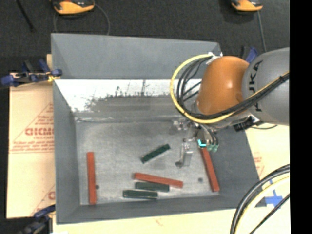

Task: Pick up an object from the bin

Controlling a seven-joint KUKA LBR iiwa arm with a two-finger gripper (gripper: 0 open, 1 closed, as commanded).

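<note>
Hanging low in the right part of the bin [66,145], the claw [184,157] is over bare floor, between a dark green stick [155,153] lying slanted in the middle and a long red stick [210,172] by the right wall — it holds nothing I can see, and I cannot tell if it is apart or together. Both sticks look light, hard and smooth, so I think a pinch across the thin middle would work best.

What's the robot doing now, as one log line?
gripper | over bin floor | between tilted green stick and red stick by right wall
</note>
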